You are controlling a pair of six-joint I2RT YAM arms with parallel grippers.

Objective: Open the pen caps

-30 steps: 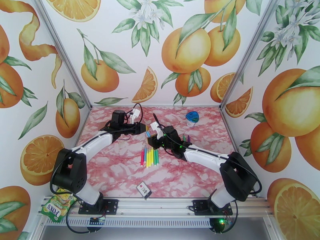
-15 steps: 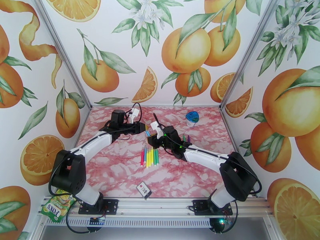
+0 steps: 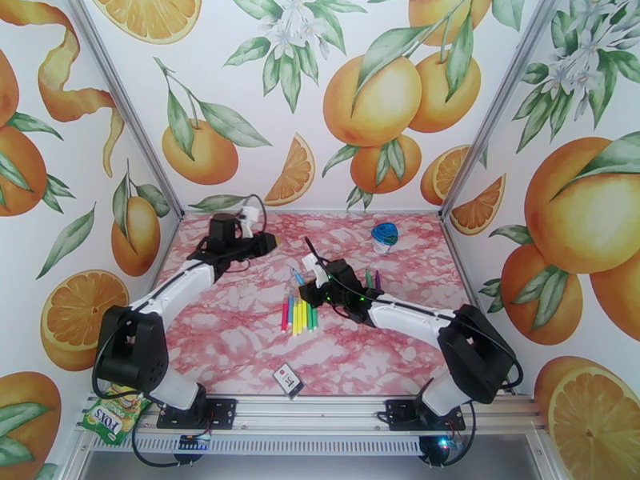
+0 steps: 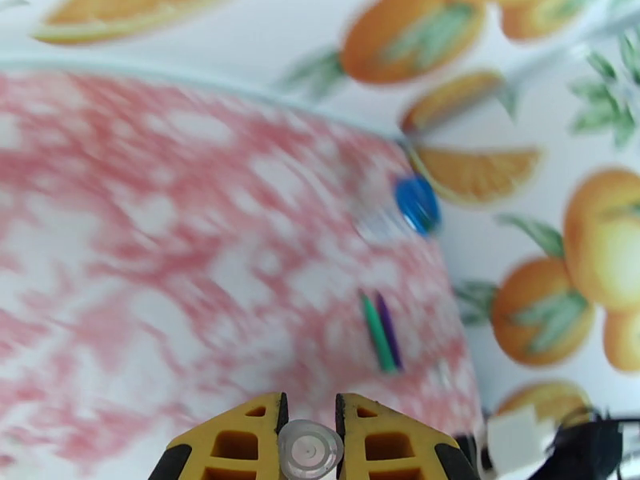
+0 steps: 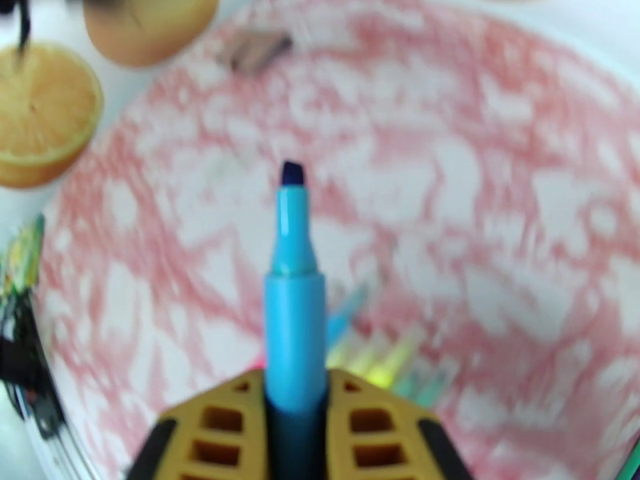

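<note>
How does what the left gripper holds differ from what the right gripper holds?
The left gripper pinches a small, clear, round cap; the right gripper clamps a long blue pen. The cap sits tucked between its fingers; the pen juts well past its own, dark tip bare. Both grippers are shut on their piece.

Left arm [image 3: 176,288] extended toward the far left of the table, left gripper [image 3: 270,242] nipping a clear cap [image 4: 310,450] between nearly closed yellow fingers [image 4: 240,442], while right arm [image 3: 408,314] lay low toward centre, right gripper [image 3: 308,283] clamped around an uncapped blue pen [image 5: 294,314].
</note>
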